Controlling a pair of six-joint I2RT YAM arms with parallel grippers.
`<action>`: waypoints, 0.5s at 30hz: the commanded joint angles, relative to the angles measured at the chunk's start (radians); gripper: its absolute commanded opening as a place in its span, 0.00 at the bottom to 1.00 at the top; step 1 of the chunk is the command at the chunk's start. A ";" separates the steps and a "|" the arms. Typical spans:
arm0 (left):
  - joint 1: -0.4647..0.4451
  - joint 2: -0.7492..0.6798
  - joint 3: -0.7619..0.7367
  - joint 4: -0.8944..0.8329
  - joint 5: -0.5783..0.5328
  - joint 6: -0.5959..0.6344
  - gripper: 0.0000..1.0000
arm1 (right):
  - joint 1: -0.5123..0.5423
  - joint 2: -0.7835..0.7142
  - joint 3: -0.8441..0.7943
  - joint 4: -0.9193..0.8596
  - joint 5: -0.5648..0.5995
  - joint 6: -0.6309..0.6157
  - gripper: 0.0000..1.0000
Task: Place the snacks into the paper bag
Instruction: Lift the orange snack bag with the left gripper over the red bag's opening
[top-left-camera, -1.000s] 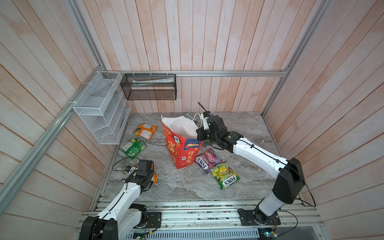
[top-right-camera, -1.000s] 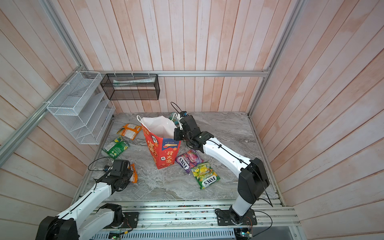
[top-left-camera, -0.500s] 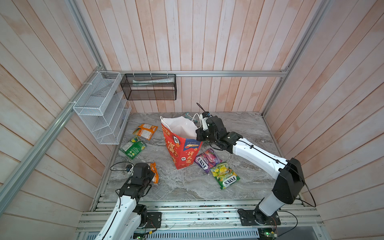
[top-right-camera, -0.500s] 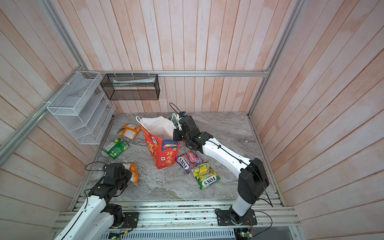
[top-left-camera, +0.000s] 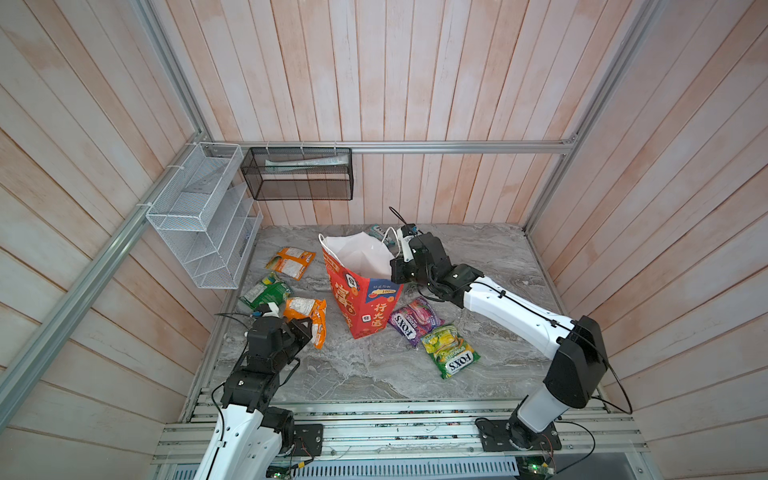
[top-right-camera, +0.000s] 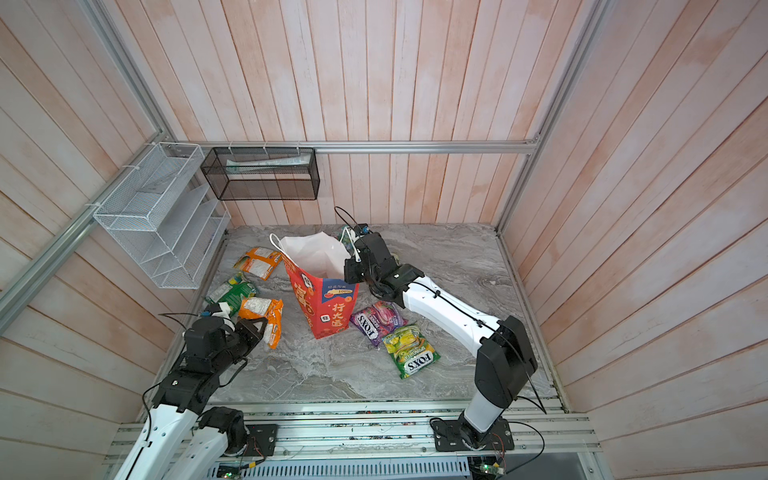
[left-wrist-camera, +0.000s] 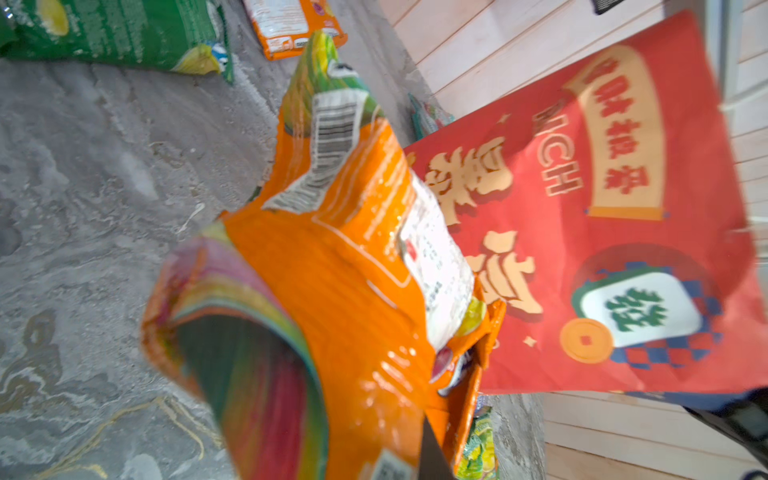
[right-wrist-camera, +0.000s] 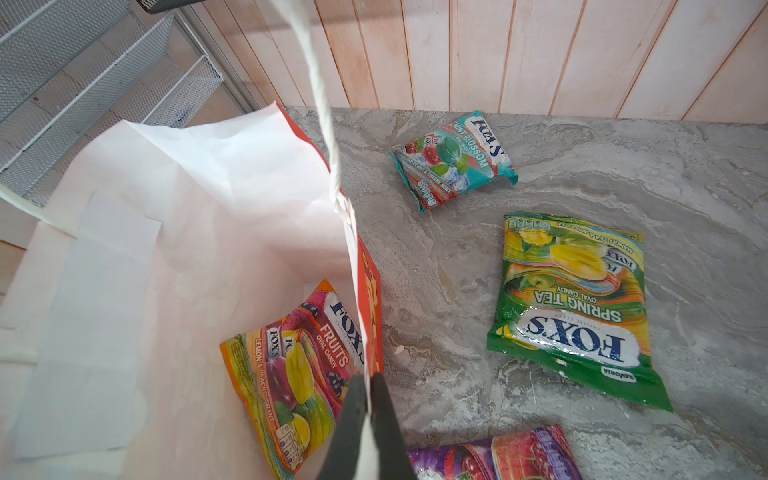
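The red paper bag (top-left-camera: 365, 299) (top-right-camera: 328, 299) stands open mid-table. My right gripper (top-left-camera: 395, 274) (right-wrist-camera: 368, 380) is shut on its right rim, and one orange snack (right-wrist-camera: 291, 374) lies inside. My left gripper (top-left-camera: 305, 326) (top-right-camera: 257, 326) is shut on an orange snack pouch (top-left-camera: 305, 311) (left-wrist-camera: 353, 291), held off the table left of the bag (left-wrist-camera: 602, 232). More snacks lie loose: orange (top-left-camera: 291, 262) and green (top-left-camera: 266, 291) at the left, purple (top-left-camera: 413, 320) and yellow-green (top-left-camera: 451, 351) (right-wrist-camera: 569, 307) at the right, teal (right-wrist-camera: 455, 162) behind the bag.
A white wire basket (top-left-camera: 199, 216) hangs on the left wall and a black mesh basket (top-left-camera: 297, 174) on the back wall. Wooden walls close in the marble table (top-left-camera: 374, 374) on three sides.
My left gripper has closed on the orange pouch at the front left and raised it off the table. The right arm and the bag have stayed put.
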 joint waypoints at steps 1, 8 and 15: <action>0.002 -0.003 0.092 0.028 0.065 0.033 0.16 | 0.006 0.023 0.024 -0.042 0.023 -0.020 0.00; 0.000 0.042 0.300 -0.030 0.113 0.033 0.14 | 0.012 0.023 0.030 -0.045 0.014 -0.024 0.00; -0.021 0.130 0.513 -0.037 0.138 0.049 0.13 | 0.012 0.025 0.037 -0.051 0.007 -0.029 0.00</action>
